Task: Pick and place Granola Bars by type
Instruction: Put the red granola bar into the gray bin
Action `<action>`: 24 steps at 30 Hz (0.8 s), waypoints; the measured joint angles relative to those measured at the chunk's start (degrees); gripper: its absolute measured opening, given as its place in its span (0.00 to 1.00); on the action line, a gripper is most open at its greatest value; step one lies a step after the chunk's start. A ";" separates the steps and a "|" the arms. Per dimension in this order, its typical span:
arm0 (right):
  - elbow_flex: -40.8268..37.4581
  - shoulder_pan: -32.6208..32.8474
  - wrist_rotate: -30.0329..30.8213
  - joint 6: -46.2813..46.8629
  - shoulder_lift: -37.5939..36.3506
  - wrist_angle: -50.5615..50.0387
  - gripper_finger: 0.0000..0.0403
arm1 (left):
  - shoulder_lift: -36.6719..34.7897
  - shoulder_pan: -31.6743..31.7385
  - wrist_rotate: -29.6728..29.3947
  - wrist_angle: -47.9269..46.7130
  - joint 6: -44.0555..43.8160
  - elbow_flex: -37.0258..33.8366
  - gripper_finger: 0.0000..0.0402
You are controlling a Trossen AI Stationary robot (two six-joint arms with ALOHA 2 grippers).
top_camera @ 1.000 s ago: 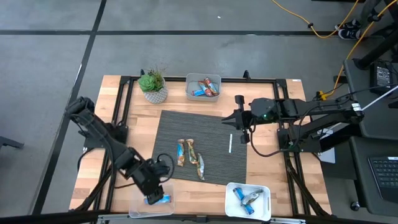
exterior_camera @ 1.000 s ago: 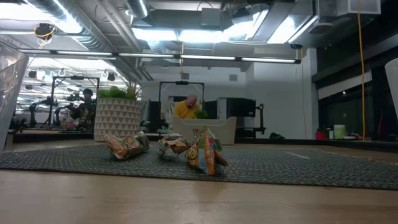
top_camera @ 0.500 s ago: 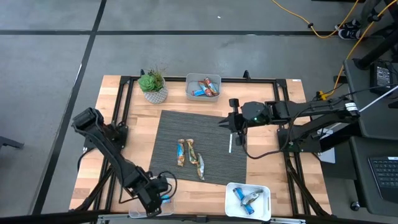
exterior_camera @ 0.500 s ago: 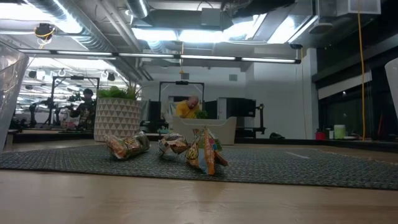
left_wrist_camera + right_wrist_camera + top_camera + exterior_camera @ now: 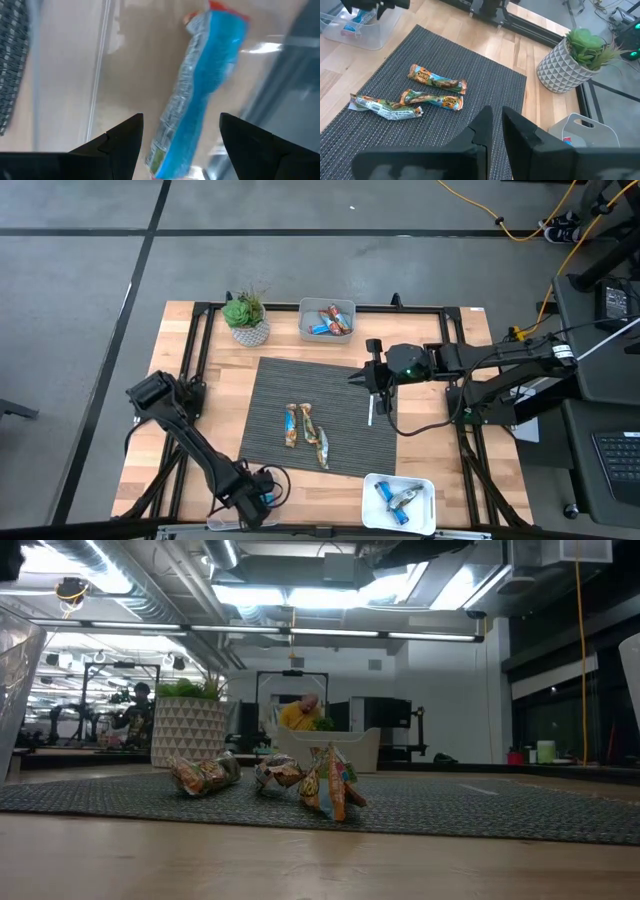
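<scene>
In the clear bin (image 5: 232, 520) at the counter's near left corner, your blue granola bar (image 5: 205, 90) lies flat, the left gripper (image 5: 181, 131) above it with fingers spread, so it looks about to be gripped. Three brownish-gold bars (image 5: 305, 435) wait unsorted on the grey mat (image 5: 350, 385); your right gripper (image 5: 372, 378) hangs over it, fingers nearly together, holding nothing.
</scene>
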 joint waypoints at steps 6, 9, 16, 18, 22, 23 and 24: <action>0.00 0.00 0.00 -0.07 0.00 0.00 0.11 | 1.65 0.02 2.22 0.07 0.41 0.00 0.53; 0.00 0.00 0.00 -0.13 0.00 -0.02 0.11 | 1.54 0.21 2.84 0.08 0.34 0.00 0.42; 0.00 0.00 0.01 -0.22 0.00 0.00 0.11 | 1.38 0.48 5.98 0.74 0.32 0.07 0.13; 0.00 0.00 0.00 -0.22 0.00 0.00 0.11 | 1.38 0.70 7.51 0.69 0.37 0.38 0.07; 0.00 0.00 0.02 -0.23 0.00 0.00 0.11 | 1.09 1.24 9.05 0.11 1.06 2.08 0.02; 0.00 0.00 0.02 -0.22 0.00 0.00 0.11 | 0.77 1.54 9.18 -0.25 1.47 2.74 0.02; 0.00 0.00 0.02 -0.24 0.00 0.00 0.11 | 0.30 1.84 9.14 -0.69 1.70 3.31 0.03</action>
